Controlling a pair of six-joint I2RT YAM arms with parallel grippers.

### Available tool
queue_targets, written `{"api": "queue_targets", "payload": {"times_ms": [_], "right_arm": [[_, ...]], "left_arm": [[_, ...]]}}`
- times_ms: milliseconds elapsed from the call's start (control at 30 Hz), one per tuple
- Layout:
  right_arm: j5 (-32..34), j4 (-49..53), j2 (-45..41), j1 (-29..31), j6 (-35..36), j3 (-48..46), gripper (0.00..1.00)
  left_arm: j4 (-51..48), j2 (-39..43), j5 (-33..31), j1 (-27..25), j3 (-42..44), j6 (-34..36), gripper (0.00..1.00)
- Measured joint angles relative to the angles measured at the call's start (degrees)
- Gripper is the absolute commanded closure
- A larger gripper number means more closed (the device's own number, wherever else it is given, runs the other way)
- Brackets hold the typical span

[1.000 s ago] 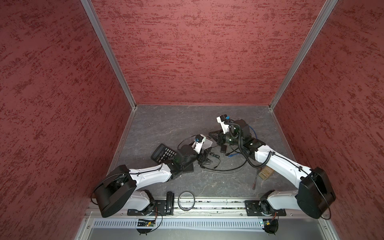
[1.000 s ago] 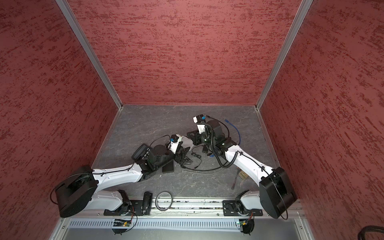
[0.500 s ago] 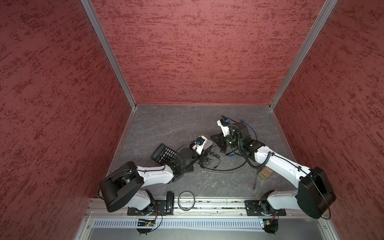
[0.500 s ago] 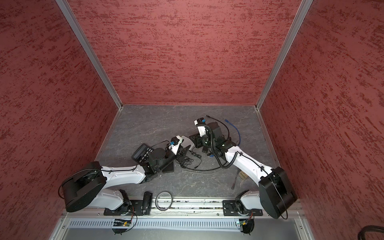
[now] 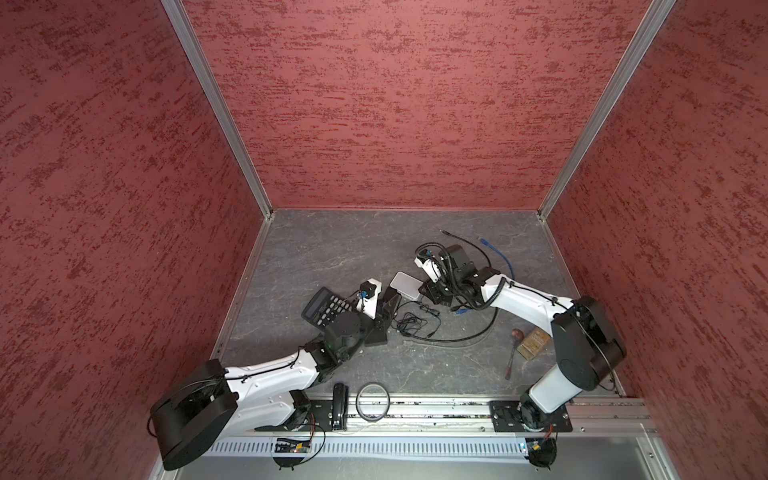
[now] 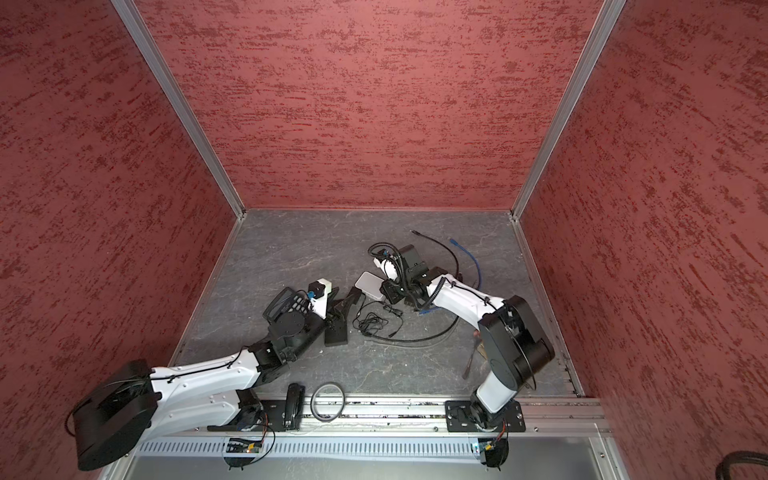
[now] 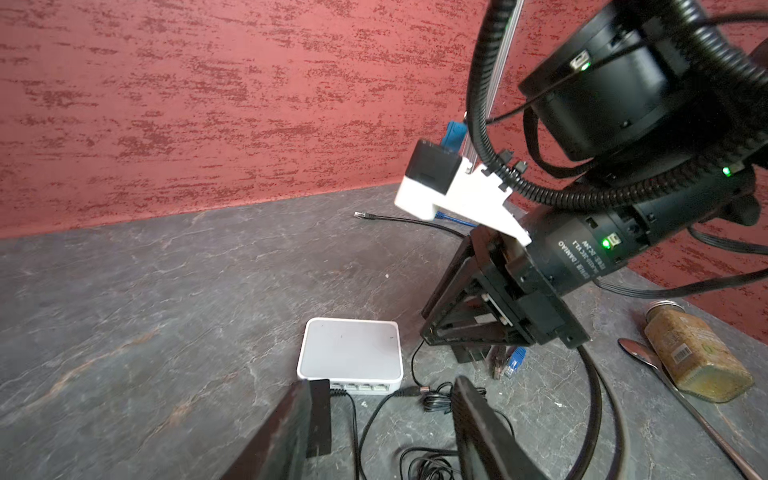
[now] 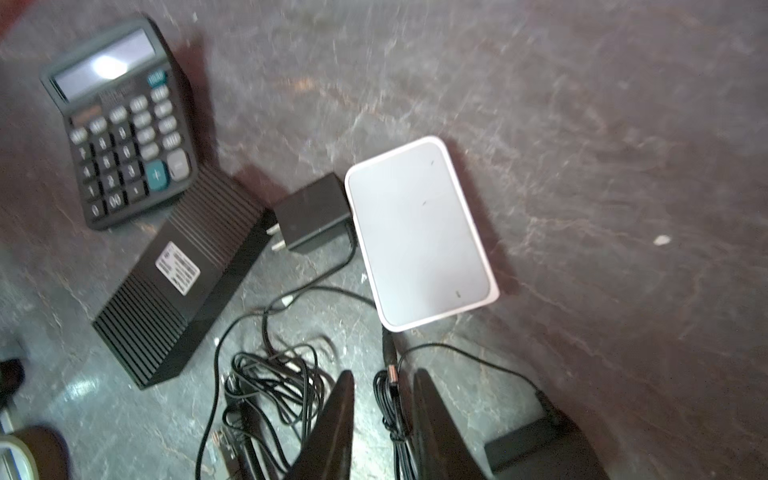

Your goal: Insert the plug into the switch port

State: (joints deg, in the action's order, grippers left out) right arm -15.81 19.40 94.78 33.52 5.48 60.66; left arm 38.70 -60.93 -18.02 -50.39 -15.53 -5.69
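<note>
Status: the white network switch (image 8: 419, 232) lies flat near the middle of the tabletop (image 5: 332, 249), with its port face turned toward the left gripper (image 7: 384, 382). That gripper sits well above the tabletop, just short of the port face. Its jaws are wide and nothing is between them.

The barrel plug (image 8: 389, 353) is not in a port. It lies flat on the tabletop just off the switch corner at one end of the port face, with its brownish end pointing away from the switch. We cannot tell whether it touches the casing.

The right gripper (image 8: 383, 374) hangs low over the plug's far end. Its jaws are narrow but parted. We see the plug's end and its thin cable (image 8: 274, 374) running between the fingertips with a gap on both sides, so nothing is clamped. The rest of that cable lies tangled in front of the switch.

At the other end of the port face a power adapter (image 8: 311, 212) rests against the switch, prongs toward a black ribbed box (image 8: 178, 282). The box lies between the adapter and a calculator (image 8: 120, 124) and seems to touch the calculator's corner. The calculator is the nearest of these to the left edge.

A blue Ethernet plug (image 7: 515, 360) lies on the tabletop under the right gripper. Near the right edge, toward the front, a jar (image 7: 698, 357) lies on its side with a spoon (image 7: 638, 351) just beside it.
</note>
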Motion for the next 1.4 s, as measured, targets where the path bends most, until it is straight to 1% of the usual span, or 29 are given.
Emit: {"api": "queue_targets", "payload": {"times_ms": [133, 300, 533, 967, 1100, 1267, 1400], "right_arm": [[1.70, 3.19, 3.45, 2.01, 2.25, 2.34, 0.72], [3.43, 5.88, 7.48, 2.62, 3.91, 5.73, 0.72], [5.53, 7.93, 11.15, 3.04, 4.66, 7.02, 0.73], [5.88, 8.17, 15.02, 3.13, 5.09, 8.70, 0.74], [6.03, 8.02, 15.61, 3.15, 5.51, 9.31, 0.77], [6.47, 7.63, 15.69, 3.17, 5.92, 9.31, 0.87], [6.69, 6.34, 15.56, 3.28, 6.16, 8.87, 0.89]], "left_arm": [[-1.68, 3.28, -0.79, 0.52, 1.51, -1.07, 0.44], [-2.40, 5.25, -1.40, 0.98, 2.25, -1.57, 0.44], [-3.21, 5.40, -1.38, 1.36, 2.43, -1.60, 0.43], [-3.26, 5.40, -0.87, 1.97, 2.47, -1.79, 0.43], [-3.28, 5.40, -0.39, 1.99, 2.47, -2.10, 0.43], [-3.28, 5.38, -0.07, 2.16, 2.47, -2.45, 0.43], [-3.26, 4.98, 0.02, 2.27, 2.47, -2.45, 0.43]]}}
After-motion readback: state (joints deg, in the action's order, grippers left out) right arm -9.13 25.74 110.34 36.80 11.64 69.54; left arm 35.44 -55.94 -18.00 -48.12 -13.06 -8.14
